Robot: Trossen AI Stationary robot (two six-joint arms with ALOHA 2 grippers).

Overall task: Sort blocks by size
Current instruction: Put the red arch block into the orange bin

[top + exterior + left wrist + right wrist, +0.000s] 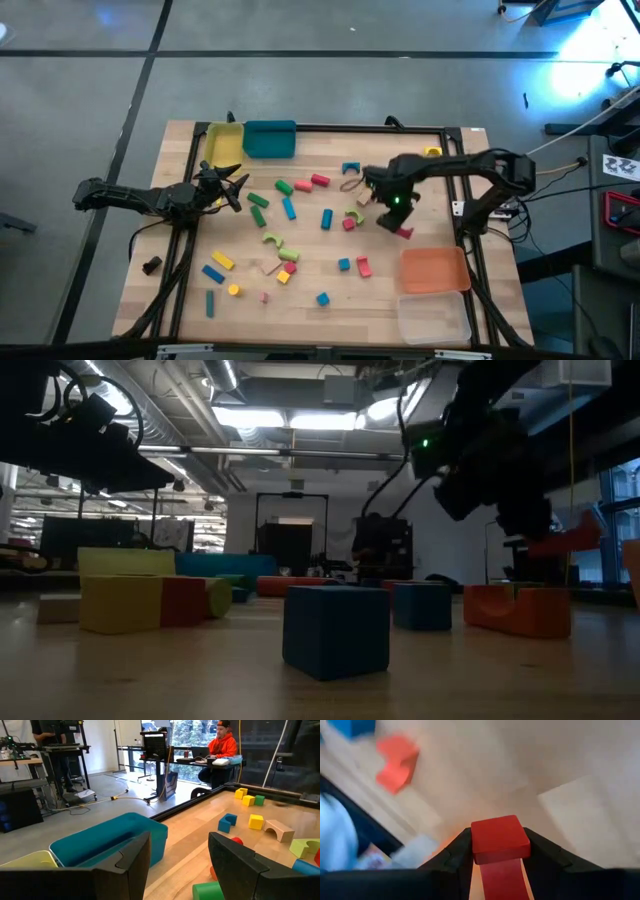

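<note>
- Wooden table [330, 290] with a dark frame, grey floor around it; past the far edge, a lab room with desks and a seated person in an orange hoodie [223, 746].
- Right gripper [499, 851] is clamping a red arch block [500, 840] between both fingers; it is hanging above the table, right of centre, just up from the orange tray [434, 270]. In the high view the red end is poking out below the gripper [403, 232].
- Left gripper [179, 857] is waiting with its fingers spread and nothing between them, at the table's left side near the yellow tray [223, 146] and facing the teal tray [112, 842].
- Progress, judged: early. The trays are looking bare in the high view: orange tray showing nothing inside, clear tray [433, 318] the same, teal and yellow hard to see into.
- Most blocks are still lying loose across the middle: green cylinder [258, 201], blue bar [289, 208], pink bar [320, 180], yellow bar [221, 261], blue cube [323, 298], red arch [365, 266], tan arch [349, 184].
- Left to do: drop the held red arch, probably in a nearby tray, then clear the loose blocks one at a time.
- In the way: the red arch and a blue cube [344, 264] are lying close to the orange tray's left; nothing is sitting between the right gripper and that tray.
</note>
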